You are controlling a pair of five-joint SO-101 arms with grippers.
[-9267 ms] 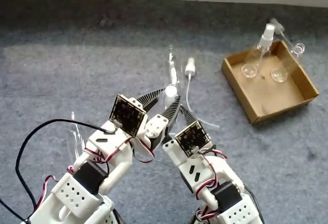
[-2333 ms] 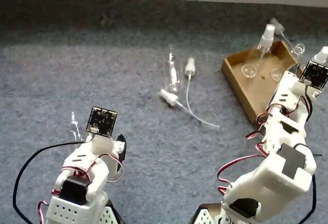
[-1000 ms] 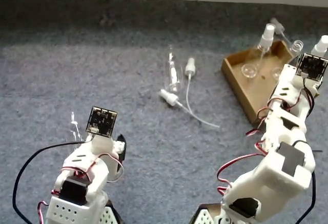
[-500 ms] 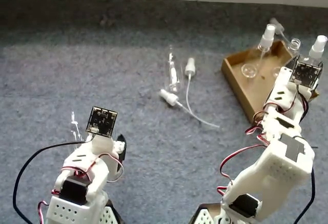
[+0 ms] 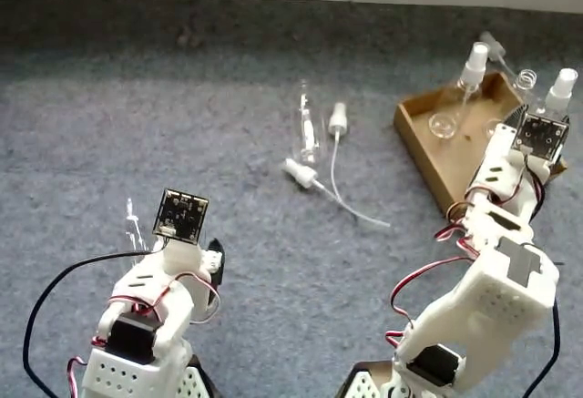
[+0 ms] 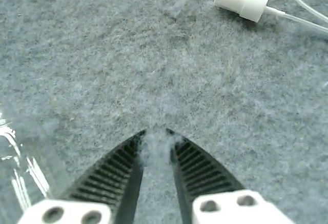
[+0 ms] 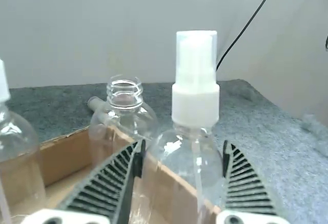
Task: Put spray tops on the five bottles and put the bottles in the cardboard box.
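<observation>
Five clear round bottles: two stand in the brown cardboard box [image 5: 421, 159], one capped [image 5: 460, 88] and one open [image 5: 521, 88]. One lies on the grey carpet [image 5: 182, 125] at [image 5: 308, 129], beside two loose white spray tops [image 5: 338, 117] [image 5: 299, 172]. One, cut off and blurred [image 6: 20, 178], lies by the slightly parted, empty left gripper [image 6: 155, 134]. The right gripper [image 7: 182, 149] clasps the fifth, capped [image 7: 193, 106], at the box's right edge, nearer the open bottle than before.

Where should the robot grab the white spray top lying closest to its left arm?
Probably on the chunky white collar of the spray top, not its thin tube, which would bend. It lies on its side on the carpet, so coming straight down from above, with the left tool closing across the collar, looks best.
</observation>
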